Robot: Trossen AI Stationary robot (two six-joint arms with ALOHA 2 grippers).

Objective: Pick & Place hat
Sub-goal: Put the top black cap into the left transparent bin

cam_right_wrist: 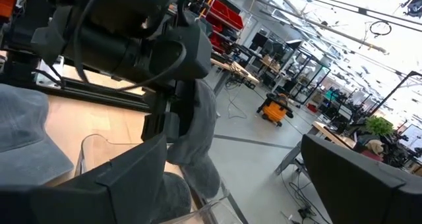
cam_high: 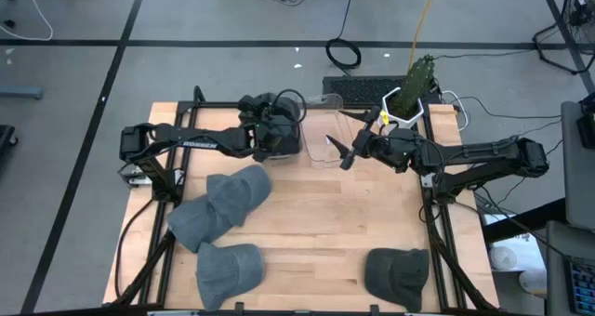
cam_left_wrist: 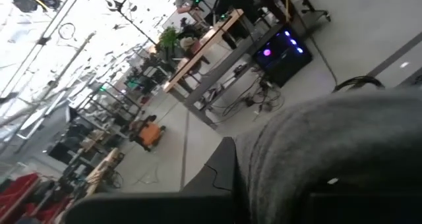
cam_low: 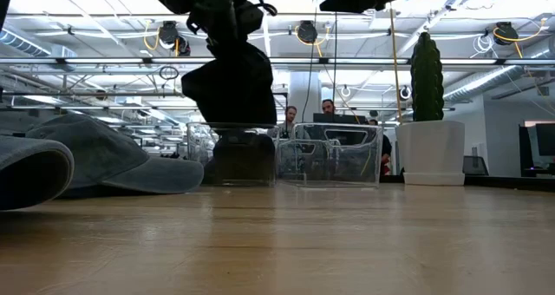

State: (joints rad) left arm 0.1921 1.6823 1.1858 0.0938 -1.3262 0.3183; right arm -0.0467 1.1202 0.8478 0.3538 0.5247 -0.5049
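Two grey hats point(cam_high: 223, 204) lie overlapped on the left part of the wooden counter point(cam_high: 316, 214), with a third point(cam_high: 228, 271) near the front edge below them. Above them, the left tool point(cam_high: 284, 130) is clamped on a dark grey hat point(cam_low: 232, 82), holding it over the left one of two clear bins point(cam_high: 321, 135) at the counter's back. Just to its right, the right tool point(cam_high: 346, 149) hangs over the other bin with its fingers spread wide and nothing in them. A potted cactus point(cam_high: 414, 85) stands at the back right, and a darker hat point(cam_high: 398, 274) rests at the front right.
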